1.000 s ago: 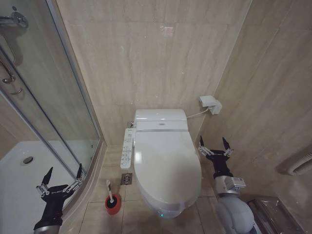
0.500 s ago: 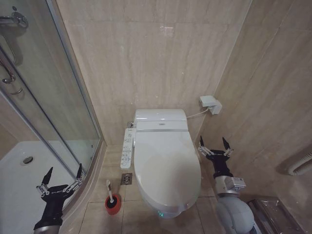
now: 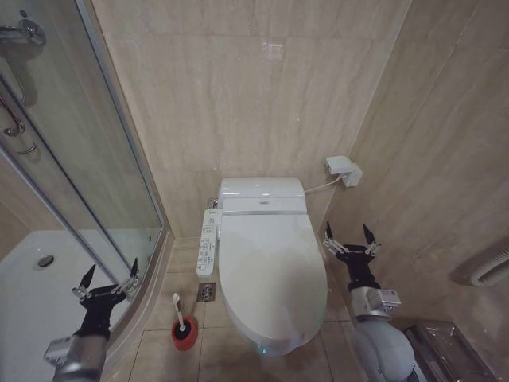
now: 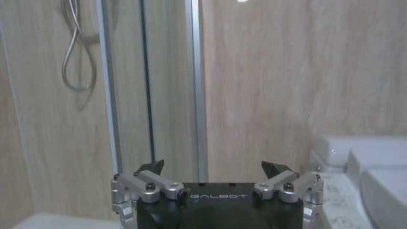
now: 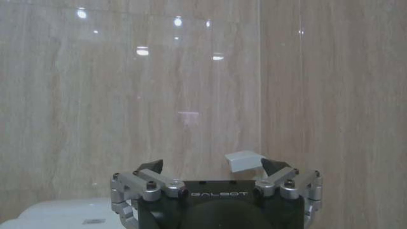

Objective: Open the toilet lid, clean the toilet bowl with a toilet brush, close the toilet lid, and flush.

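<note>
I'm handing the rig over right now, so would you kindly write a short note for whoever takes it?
Left gripper: open, empty, low beside the shower glass.
Right gripper: open, empty, right of the toilet.
Toilet lid: closed, untouched.
Toilet brush: upright in its red holder on the floor, left of the toilet.
Done: nothing.
Left: open lid, scrub bowl, close lid, flush.

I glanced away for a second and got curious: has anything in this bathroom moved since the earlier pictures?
Only the left gripper: it moved down and shifted slightly toward the toilet, open and empty. The right gripper, toilet lid and toilet brush stayed as they were.
</note>
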Motion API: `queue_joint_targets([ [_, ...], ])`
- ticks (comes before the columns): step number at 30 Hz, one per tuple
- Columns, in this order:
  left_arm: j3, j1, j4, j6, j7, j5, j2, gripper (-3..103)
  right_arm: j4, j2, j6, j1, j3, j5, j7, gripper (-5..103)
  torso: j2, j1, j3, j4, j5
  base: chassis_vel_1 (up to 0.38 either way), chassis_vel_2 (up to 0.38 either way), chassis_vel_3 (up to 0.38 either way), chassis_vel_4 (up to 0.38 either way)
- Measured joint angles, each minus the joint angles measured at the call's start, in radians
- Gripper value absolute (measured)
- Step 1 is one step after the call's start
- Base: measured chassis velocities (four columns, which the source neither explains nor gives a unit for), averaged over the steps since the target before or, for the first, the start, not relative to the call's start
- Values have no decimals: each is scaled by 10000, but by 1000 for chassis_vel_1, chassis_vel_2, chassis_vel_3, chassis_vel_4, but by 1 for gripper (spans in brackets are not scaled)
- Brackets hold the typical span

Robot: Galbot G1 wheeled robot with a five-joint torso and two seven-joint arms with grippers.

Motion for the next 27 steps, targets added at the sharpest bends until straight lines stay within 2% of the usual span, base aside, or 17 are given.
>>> queue_joint_targets([
  [1,7,-116,37,201,-26,-38,20,100,0,0,0,0,0,0,0,100,0,0,0,1,0,0,0,0,0],
  [2,170,-533,-34,-32,-263,360,134,100,0,0,0,0,-1,0,-5,100,-1,0,1,7,-7,0,0,0,0],
  [3,170,-533,-34,-32,-263,360,134,100,0,0,0,0,-1,0,-5,100,-1,0,1,7,-7,0,0,0,0],
  [4,240,-719,-238,-322,-401,651,200,100,1,0,2,3,0,-1,0,100,-1,1,0,-10,0,0,0,0,0],
  [5,266,-742,-315,-407,-458,757,215,100,0,0,2,-1,0,0,2,100,-1,0,-1,-12,6,0,0,0,0],
  [6,297,-739,-410,-467,-517,879,219,100,0,0,2,0,1,0,0,100,-1,1,1,1,5,0,0,0,0],
  [7,305,-738,-548,-511,-583,982,230,100,0,0,2,0,1,-1,1,100,-2,2,1,-4,0,0,0,0,0],
  [10,290,-705,-758,-478,-676,1026,240,100,0,0,2,1,0,-1,-1,100,-1,0,0,7,2,0,0,0,0],
  [15,275,-659,-979,-423,-760,1045,198,100,0,0,2,0,0,-1,1,100,-1,0,0,1,3,0,0,0,0],
  [16,317,-656,-865,-560,-761,1052,175,100,0,0,2,1,0,-1,0,100,-1,0,0,0,3,0,0,0,0],
  [18,526,-761,-62,-1366,-745,1012,128,100,0,0,1,1,0,0,-4,100,-1,0,0,2,1,0,0,0,0],
  [19,526,-761,-62,-1366,-745,1012,128,100,0,0,1,1,0,0,-4,100,-1,0,0,2,1,0,0,0,0],
  [20,588,-818,217,-1661,-708,955,128,100,0,0,1,0,1,0,1,100,-1,0,0,0,0,0,0,0,0],
  [21,708,-960,825,-2330,-545,760,143,100,0,0,0,1,1,-1,0,100,-1,0,0,-1,-1,0,0,0,0],
  [22,747,-1024,1108,-2623,-463,669,151,100,0,0,0,0,0,-1,1,100,-1,0,0,-1,-1,0,0,0,0],
  [23,758,-1054,1263,-2805,-385,607,151,100,0,0,0,0,1,-1,0,100,-1,0,0,-1,-3,0,0,0,0],
  [27,758,-1073,1345,-2952,-265,468,118,100,0,0,0,0,0,0,1,100,-1,0,0,1,1,0,0,0,0],
])
